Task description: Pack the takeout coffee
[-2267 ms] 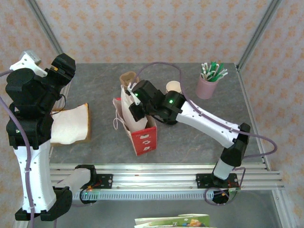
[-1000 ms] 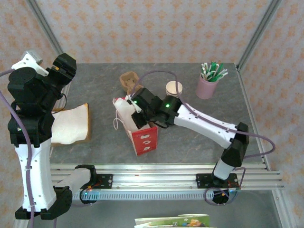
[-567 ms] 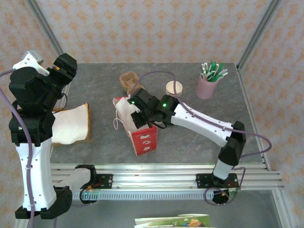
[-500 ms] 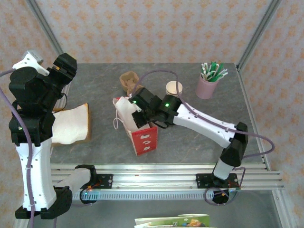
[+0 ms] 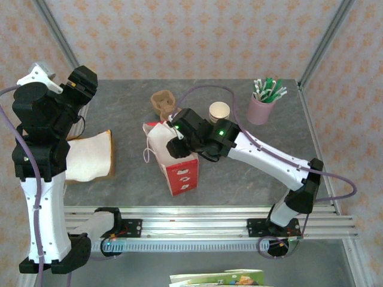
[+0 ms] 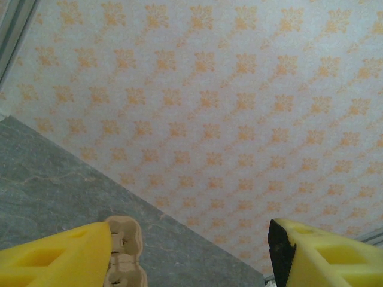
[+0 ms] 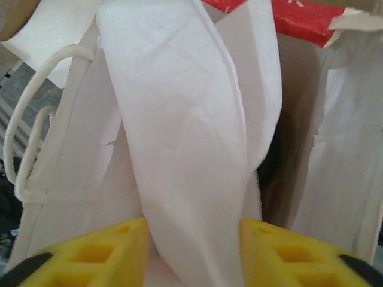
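The takeout coffee is out of view. A red and white paper bag [image 5: 179,170] stands upright in the middle of the table. My right gripper [image 5: 177,145] reaches over the bag's mouth from the right. In the right wrist view its yellow fingers [image 7: 90,254] stand apart, and a separate piece of white paper in the bag [image 7: 179,137] runs down between them. My left gripper [image 6: 191,257] is raised at the far left, open, with nothing between its fingers; it faces the back wall.
A brown cardboard cup carrier [image 5: 164,103] lies behind the bag. A lidless paper cup [image 5: 219,112] stands to its right. A pink cup of straws [image 5: 261,107] is at the back right. A flat white and brown bag [image 5: 90,156] lies at the left.
My right gripper's fingers were shut on the piece of white paper and have now come apart. The right arm's elbow has swung to the right. The left arm has not moved.
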